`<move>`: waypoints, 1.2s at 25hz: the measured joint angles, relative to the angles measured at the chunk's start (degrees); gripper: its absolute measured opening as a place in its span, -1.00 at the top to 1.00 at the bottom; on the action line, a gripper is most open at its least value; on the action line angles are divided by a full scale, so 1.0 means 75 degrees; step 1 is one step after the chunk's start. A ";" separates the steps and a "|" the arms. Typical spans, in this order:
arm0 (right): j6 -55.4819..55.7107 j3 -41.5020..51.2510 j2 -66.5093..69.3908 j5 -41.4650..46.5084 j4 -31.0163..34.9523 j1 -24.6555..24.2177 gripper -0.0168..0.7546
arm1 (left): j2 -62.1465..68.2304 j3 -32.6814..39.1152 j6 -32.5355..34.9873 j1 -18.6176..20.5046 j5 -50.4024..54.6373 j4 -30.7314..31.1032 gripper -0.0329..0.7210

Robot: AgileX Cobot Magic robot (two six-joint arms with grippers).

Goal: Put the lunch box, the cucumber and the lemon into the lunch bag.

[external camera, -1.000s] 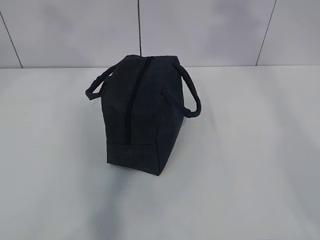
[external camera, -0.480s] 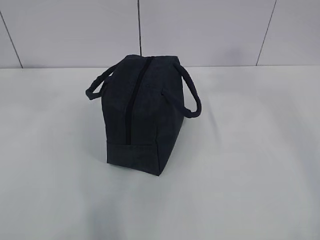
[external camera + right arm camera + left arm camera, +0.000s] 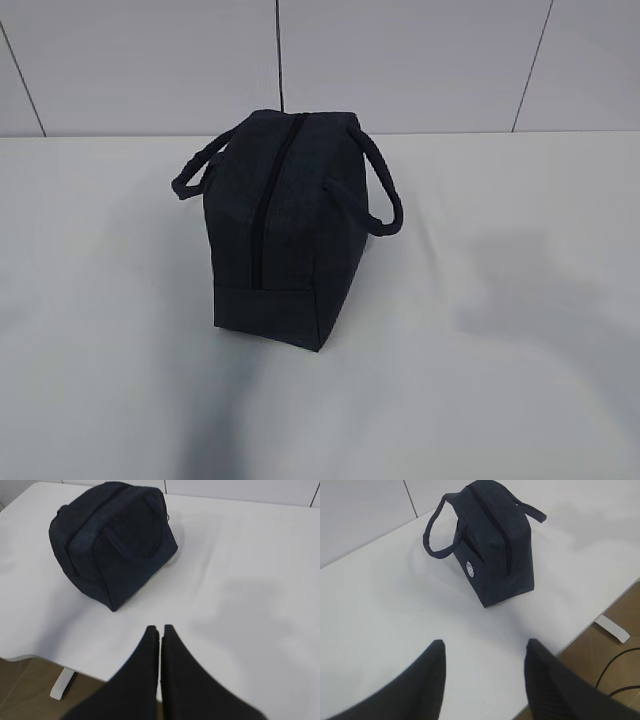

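Note:
The dark navy lunch bag [image 3: 285, 230] stands upright on the white table [image 3: 480, 380], its zipper closed along the top and its two loop handles hanging to each side. It also shows in the left wrist view [image 3: 492, 540], with a small round white logo, and in the right wrist view [image 3: 112, 540]. My left gripper [image 3: 484, 647] is open and empty, above the table near its front edge, well short of the bag. My right gripper [image 3: 159, 628] is shut and empty, also near the front edge. Neither gripper shows in the exterior view. The lunch box, cucumber and lemon are out of view.
A white tiled wall [image 3: 400, 60] rises behind the table. The table's front edge [image 3: 590, 617] drops to a brown floor with a white table foot [image 3: 612, 628] and a cable. The table edge also shows in the right wrist view [image 3: 30, 656].
The bag has not moved. A soft shadow has appeared on the table at the right of the exterior view, and the shadow in front of the bag has shifted.

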 joint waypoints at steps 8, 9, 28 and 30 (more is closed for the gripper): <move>0.0368 0.1147 -0.1563 0.0605 0.0095 0.0082 0.81 | -0.1998 0.0953 -0.0011 0.0000 0.0242 -0.0146 -0.07; 0.0376 0.1153 -0.1678 0.0767 0.0110 0.0113 0.70 | -0.2172 0.1025 -0.0011 0.0000 0.0337 -0.0184 -0.07; 0.1020 0.2140 -0.2698 0.1341 -0.2205 0.0628 -0.38 | -0.2593 0.2435 -0.0029 0.0000 0.0737 -0.0249 -0.07; 0.1020 0.2349 -0.2998 0.1265 -0.2252 0.0628 -0.38 | -0.2593 0.2435 -0.0028 0.0000 0.0669 -0.0234 -0.07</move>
